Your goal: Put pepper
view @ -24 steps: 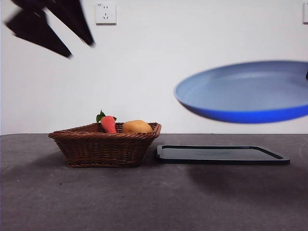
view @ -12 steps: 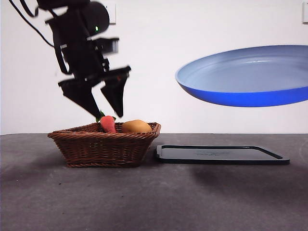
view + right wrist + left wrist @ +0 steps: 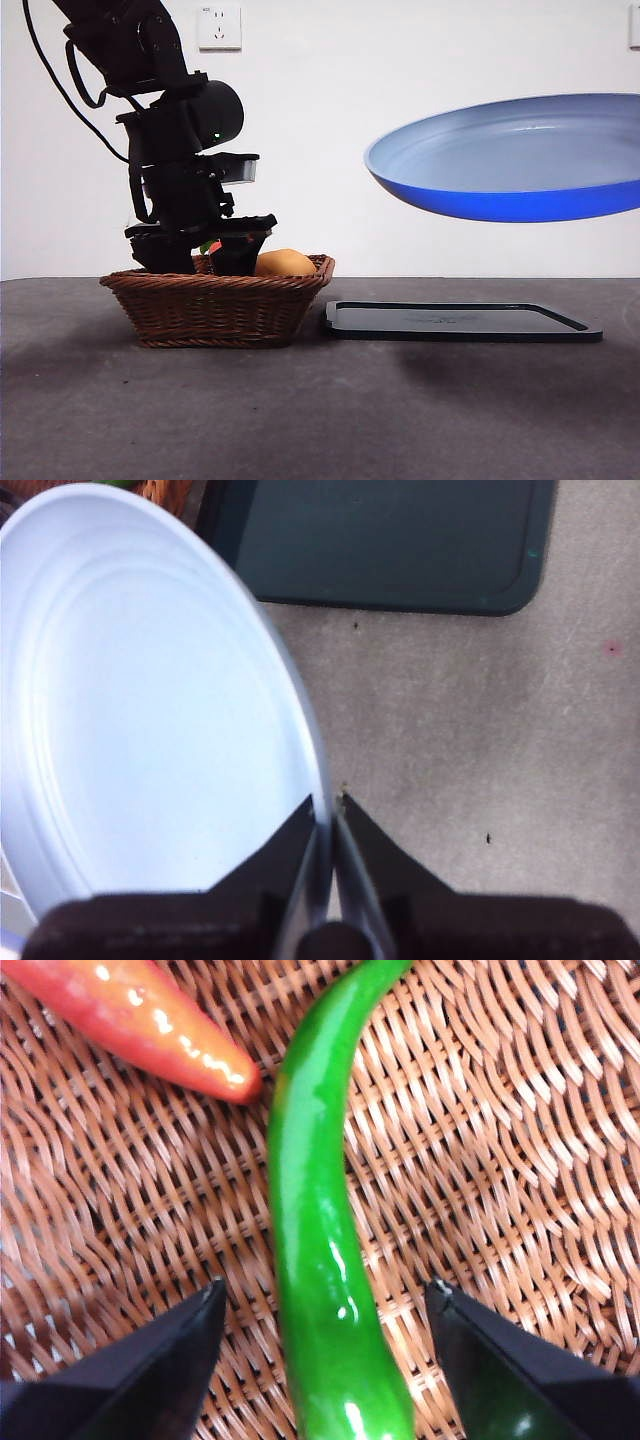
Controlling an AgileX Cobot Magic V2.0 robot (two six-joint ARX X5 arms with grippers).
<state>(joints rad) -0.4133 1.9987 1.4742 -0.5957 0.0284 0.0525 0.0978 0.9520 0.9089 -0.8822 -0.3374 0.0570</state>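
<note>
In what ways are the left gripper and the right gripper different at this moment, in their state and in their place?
The left gripper is open, its jaws on either side of the pepper inside the basket; the right gripper is shut on the rim of the blue plate. The left gripper is low, down in the basket, while the right gripper holds the plate in the air above the black tray. Both have two black jaws.

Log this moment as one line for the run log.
left gripper: open, astride pepper in basket | right gripper: shut on plate rim, held above tray | pepper: not yet gripped
</note>
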